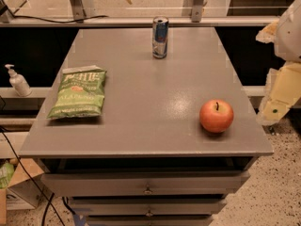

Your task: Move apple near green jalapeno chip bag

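Note:
The red-orange apple (216, 116) sits upright near the front right corner of the grey table (150, 88). The light-green jalapeno chip bag (77, 93) lies flat at the table's left side, far from the apple. My gripper (276, 102) shows as a cream-coloured part of the arm at the right edge of the camera view. It hangs beyond the table's right edge, just right of the apple and not touching it.
A slim blue-and-silver drink can (160, 37) stands at the table's back centre. A soap dispenser (18, 80) stands on a ledge to the left. Drawers (148, 185) sit under the tabletop. A cardboard box (16, 185) and cables lie on the floor at the lower left.

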`<state>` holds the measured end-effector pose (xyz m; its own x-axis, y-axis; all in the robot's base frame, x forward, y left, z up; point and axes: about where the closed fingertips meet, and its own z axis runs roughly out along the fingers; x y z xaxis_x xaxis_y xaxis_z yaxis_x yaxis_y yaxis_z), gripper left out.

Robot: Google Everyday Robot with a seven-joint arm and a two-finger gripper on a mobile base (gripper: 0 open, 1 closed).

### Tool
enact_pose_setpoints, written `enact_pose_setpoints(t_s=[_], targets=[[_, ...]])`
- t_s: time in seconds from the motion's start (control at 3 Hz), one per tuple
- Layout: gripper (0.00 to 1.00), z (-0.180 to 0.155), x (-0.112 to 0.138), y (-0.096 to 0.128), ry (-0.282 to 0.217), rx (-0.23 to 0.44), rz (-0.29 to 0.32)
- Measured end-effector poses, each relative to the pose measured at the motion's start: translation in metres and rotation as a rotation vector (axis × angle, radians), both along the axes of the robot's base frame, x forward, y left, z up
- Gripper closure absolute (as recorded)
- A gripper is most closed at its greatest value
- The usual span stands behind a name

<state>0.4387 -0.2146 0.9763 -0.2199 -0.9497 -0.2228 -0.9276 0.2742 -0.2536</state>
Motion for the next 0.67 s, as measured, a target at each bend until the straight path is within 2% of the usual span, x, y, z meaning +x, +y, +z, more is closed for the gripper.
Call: enact_pose_setpoints(t_s=[0.33, 0.67], targets=[[0.0, -0.013, 0.003, 0.011, -0.006, 0.084, 0.027], [0.0, -0.037, 0.01, 0.029, -0.003, 0.204, 0.068]])
